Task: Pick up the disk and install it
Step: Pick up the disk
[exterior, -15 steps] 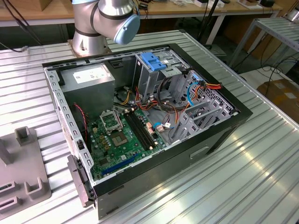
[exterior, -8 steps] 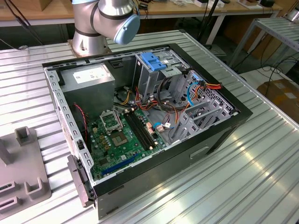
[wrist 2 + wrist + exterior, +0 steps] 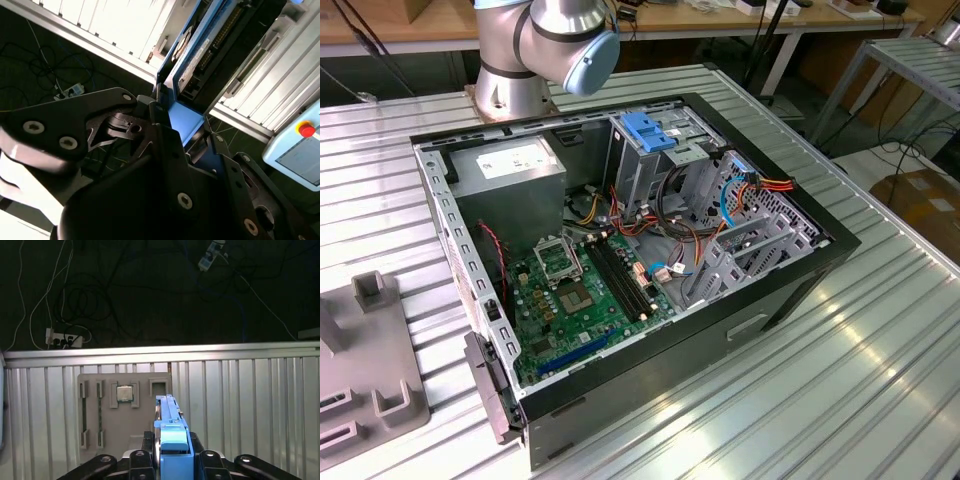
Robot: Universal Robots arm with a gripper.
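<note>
Black fingers (image 3: 161, 131) clench the dark-grey, blue-edged metal disk (image 3: 210, 45) by one end; any tilt could let it slip.

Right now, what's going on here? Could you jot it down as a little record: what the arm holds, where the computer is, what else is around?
tool: shut on the disk
disk: dark drive in a blue bracket, held edge-on over the ribbed metal table
computer case: lies open on the table, motherboard exposed
grey fixture plate: on the table, with a chip set in one pocket
work so far: disk picked up, not yet in the case
</note>
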